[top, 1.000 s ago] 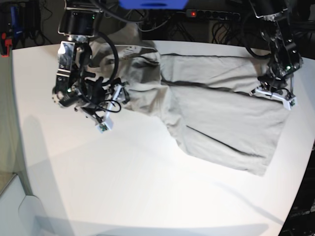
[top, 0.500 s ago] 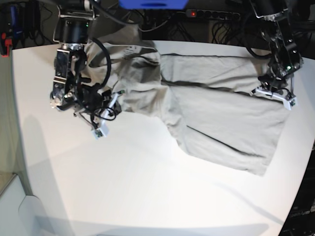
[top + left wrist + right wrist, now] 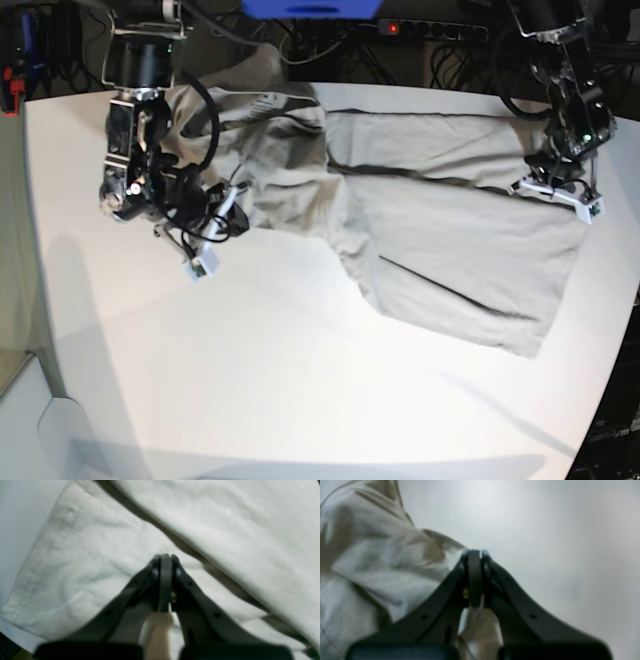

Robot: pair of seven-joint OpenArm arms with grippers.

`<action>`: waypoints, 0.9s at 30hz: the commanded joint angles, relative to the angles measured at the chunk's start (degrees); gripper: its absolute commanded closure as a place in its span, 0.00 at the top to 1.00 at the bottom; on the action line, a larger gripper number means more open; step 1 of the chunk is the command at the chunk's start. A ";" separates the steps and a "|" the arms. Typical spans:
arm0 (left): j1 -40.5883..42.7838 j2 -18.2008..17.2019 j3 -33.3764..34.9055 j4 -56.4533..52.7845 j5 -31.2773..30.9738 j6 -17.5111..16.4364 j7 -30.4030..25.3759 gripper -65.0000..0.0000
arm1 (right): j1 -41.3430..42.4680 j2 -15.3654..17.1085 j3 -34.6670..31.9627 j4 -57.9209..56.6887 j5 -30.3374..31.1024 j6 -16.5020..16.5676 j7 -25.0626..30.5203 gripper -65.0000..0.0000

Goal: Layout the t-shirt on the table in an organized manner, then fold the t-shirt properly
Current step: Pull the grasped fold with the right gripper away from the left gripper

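Since the earlier frames, the right arm has been drawn outward toward the table's edge on the base view's left, and its jaws, wide apart a moment before, have been brought together; the left arm has not been shifted. Across the far half of the white table the beige-grey t-shirt is seen partly spread, its body creased by long diagonal folds and its near hem slanted, while the sleeve end at the base view's left is bunched. The right gripper is shown fully closed at the edge of that bunched sleeve, with a tuft of cloth visible behind the jaws, so a pinch of fabric is judged to be held. The left gripper is likewise closed tight at the opposite end, near the stitched hem, with a wisp of cloth seen between the jaws behind the tips. For the laying-out step to be done well, both pinches should be kept firm, the cloth should be tensioned evenly between the two arms, and the sleeve should be drawn out low over the table so that the diagonal creases are pulled flat before any fold is begun. No brand, label or writing can be read in these views.
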 commanded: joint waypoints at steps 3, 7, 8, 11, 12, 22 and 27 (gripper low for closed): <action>-0.12 -0.62 -0.24 0.39 0.35 0.58 0.45 0.01 | 3.48 2.95 0.28 -0.02 -4.23 -0.51 -2.94 0.00; 0.67 -0.62 -0.24 0.48 0.35 0.58 0.45 0.01 | 8.23 5.58 0.28 -0.72 -4.23 -0.51 -3.03 0.00; 0.76 -0.62 -0.24 0.66 0.35 0.58 0.45 0.01 | 9.90 6.37 0.28 -1.77 -4.23 -0.51 -3.03 0.00; 1.02 -0.62 -0.24 0.57 0.35 0.58 0.45 0.01 | 15.88 8.66 0.28 -6.79 -4.23 -0.51 -2.94 0.00; 1.02 -0.62 -0.24 0.66 0.35 0.49 0.45 0.01 | 18.16 9.19 0.28 -9.25 -4.23 -0.51 -2.94 0.00; 1.38 -0.53 -0.24 0.92 0.35 0.41 0.97 0.01 | 36.19 11.12 0.28 -26.65 -8.01 -0.51 7.25 0.00; 2.08 -0.44 -0.24 1.01 0.35 0.41 0.89 0.01 | 40.76 7.78 0.28 -29.91 -12.93 -0.51 13.94 0.00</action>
